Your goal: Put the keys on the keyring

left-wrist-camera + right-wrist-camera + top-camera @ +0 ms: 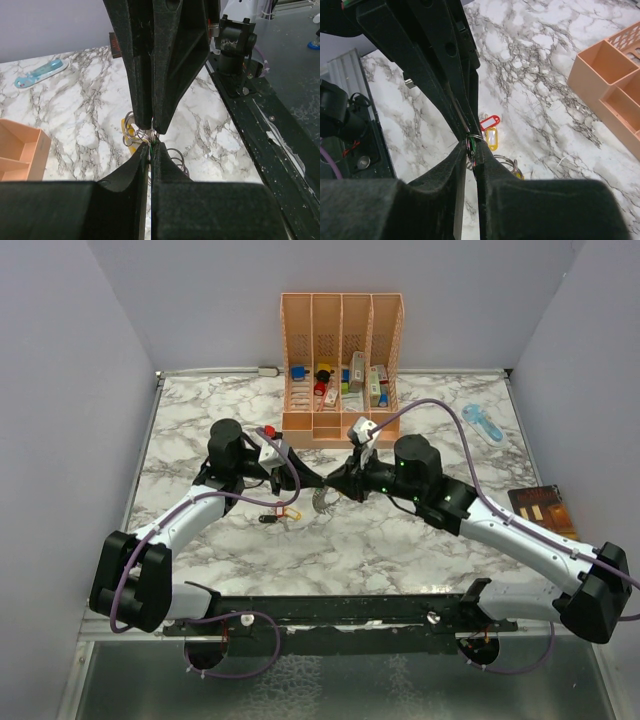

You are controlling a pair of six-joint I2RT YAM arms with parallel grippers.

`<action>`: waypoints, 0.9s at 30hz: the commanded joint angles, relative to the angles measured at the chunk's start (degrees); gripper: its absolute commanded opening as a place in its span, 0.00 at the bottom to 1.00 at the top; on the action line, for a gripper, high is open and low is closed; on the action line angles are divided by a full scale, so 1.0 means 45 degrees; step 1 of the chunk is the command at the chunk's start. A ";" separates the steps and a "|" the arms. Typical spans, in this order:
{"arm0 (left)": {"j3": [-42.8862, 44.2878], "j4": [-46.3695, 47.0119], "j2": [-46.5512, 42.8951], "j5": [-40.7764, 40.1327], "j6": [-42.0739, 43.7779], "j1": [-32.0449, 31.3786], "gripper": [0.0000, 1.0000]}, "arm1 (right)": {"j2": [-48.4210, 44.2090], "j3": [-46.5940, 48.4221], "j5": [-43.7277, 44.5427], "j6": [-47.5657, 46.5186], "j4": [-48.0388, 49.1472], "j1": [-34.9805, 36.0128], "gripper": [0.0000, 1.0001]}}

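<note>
Silvery beaded keyring point(322, 502) hangs over the middle of the desk point(400, 550), its loop drooping downward. The left jaws are pressed together on its top. The right jaws sit a slit apart there, grip unclear. Red and yellow keys point(491, 139) lie beside it.

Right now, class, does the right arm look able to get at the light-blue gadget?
Probably yes: the light-blue gadget lies uncovered on bare marble on that arm's own side, with only the arm's purple cable looping nearby.
</note>
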 commanded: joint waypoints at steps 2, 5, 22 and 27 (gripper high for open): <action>-0.0131 0.1220 -0.0289 -0.0196 -0.0693 0.0014 0.00 | -0.0694 -0.0302 0.0725 0.0289 0.0140 0.0029 0.22; -0.0151 0.1311 -0.0276 -0.0304 -0.0808 0.0015 0.00 | -0.0969 -0.0459 0.0815 0.0221 -0.0019 0.0029 0.31; -0.0199 0.1635 -0.0236 -0.0497 -0.1253 -0.0086 0.00 | -0.0871 -0.0695 0.0336 -0.0209 0.0869 0.0029 0.24; -0.0263 0.1610 -0.0246 -0.0559 -0.1160 -0.0119 0.00 | -0.0716 -0.0452 0.0404 -0.0400 0.0924 0.0029 0.25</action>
